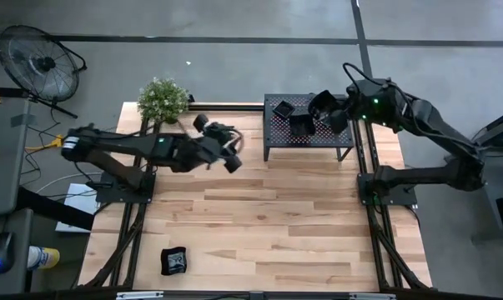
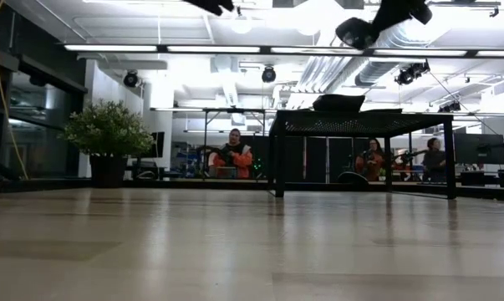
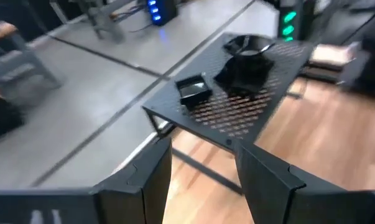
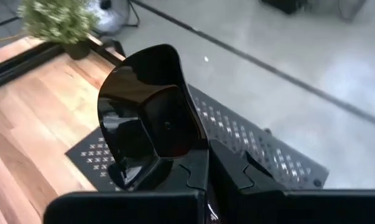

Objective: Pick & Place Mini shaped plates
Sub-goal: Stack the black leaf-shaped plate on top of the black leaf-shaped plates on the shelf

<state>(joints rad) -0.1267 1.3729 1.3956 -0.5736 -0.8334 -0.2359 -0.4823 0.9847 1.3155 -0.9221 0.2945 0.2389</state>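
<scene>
My right gripper [image 4: 207, 157] hangs over the black perforated rack [image 1: 309, 137] at the table's far side, shut on a glossy black mini plate [image 4: 151, 112]. Two more mini plates [image 1: 283, 108] [image 1: 301, 125] lie flat on the rack top; the left wrist view shows them too [image 3: 192, 89] [image 3: 242, 74]. Another small black dish [image 1: 175, 261] rests on the table near the front left. My left gripper [image 1: 231, 157] stands open and empty in the air left of the rack, its fingers [image 3: 153, 177] pointing toward it. My right gripper pinches the plate's rim [image 4: 188, 155] between its two fingers. The fingers slant down from the table's right side. The plate stands tilted up in front of them, its hollow face toward the wrist camera, lifted clear above the rack top [image 4: 262, 149].
A potted plant [image 1: 162, 100] stands at the table's far left corner, just behind my left arm. Bare wooden tabletop [image 1: 268, 225] lies between the rack and the near edge. A fan [image 1: 38, 62] stands on the floor beyond the table. People sit in the room behind [image 2: 235, 155].
</scene>
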